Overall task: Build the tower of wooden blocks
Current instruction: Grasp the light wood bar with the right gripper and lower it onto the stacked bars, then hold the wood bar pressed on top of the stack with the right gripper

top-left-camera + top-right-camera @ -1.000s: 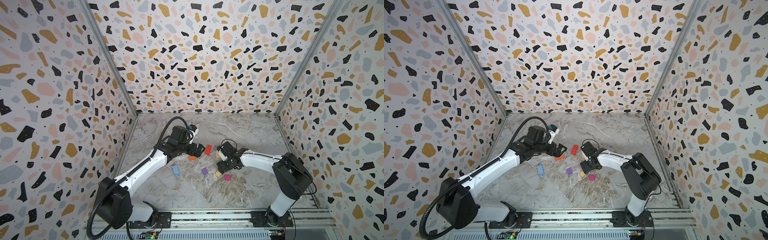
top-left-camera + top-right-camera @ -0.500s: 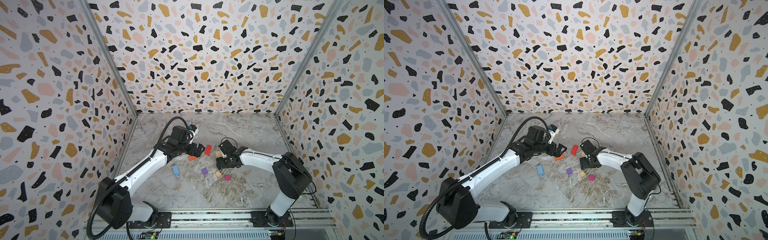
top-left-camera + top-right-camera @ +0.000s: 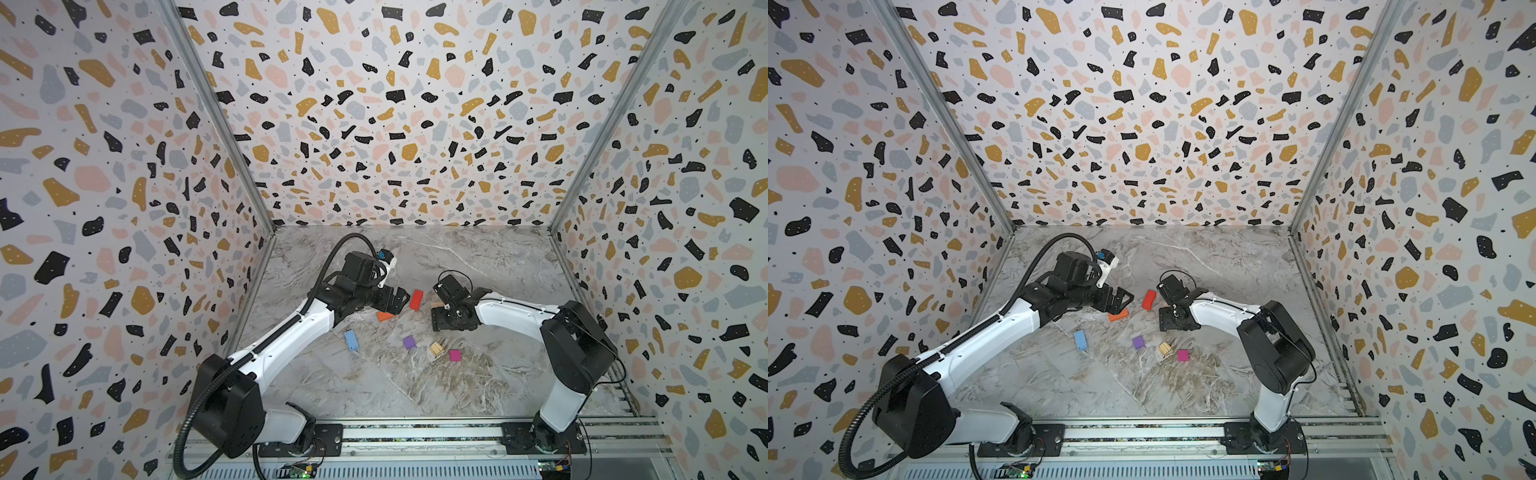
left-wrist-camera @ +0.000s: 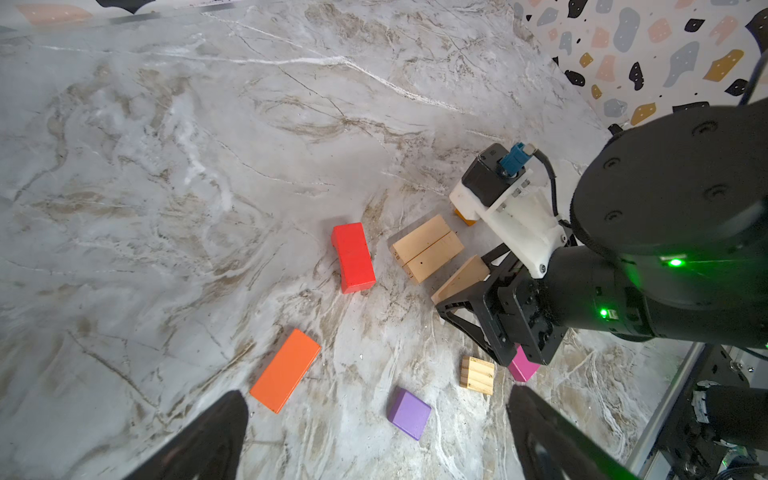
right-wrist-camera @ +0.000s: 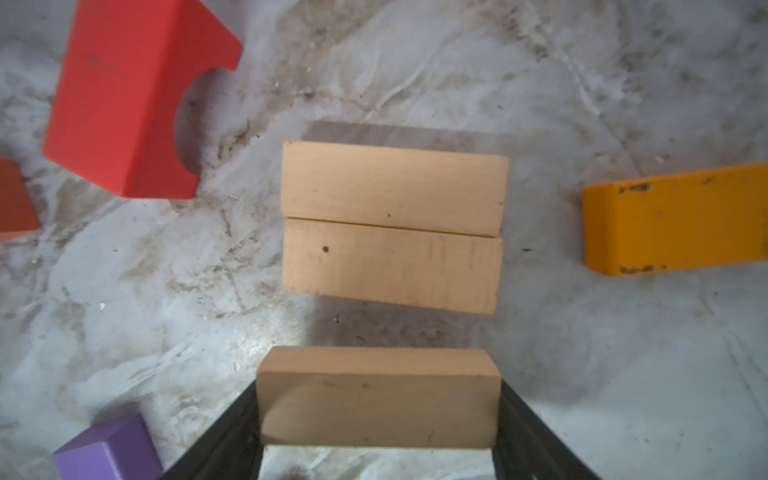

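Nearest, we see a magenta wooden cube (image 3: 454, 355), a ridged tan cube (image 3: 436, 348), a purple cube (image 3: 409, 342) and a light blue oblong block (image 3: 351, 340) scattered on the marble table (image 3: 374, 395). Farther, our left jaws gape empty by an orange oblong block (image 3: 385, 316); our right jaws clamp a tan oblong block (image 5: 378, 397) beside two touching tan blocks (image 4: 419, 239) and a red arched block (image 3: 416, 299).

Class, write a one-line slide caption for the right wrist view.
Right gripper holds a tan oblong block near a pair of tan blocks lying side by side.
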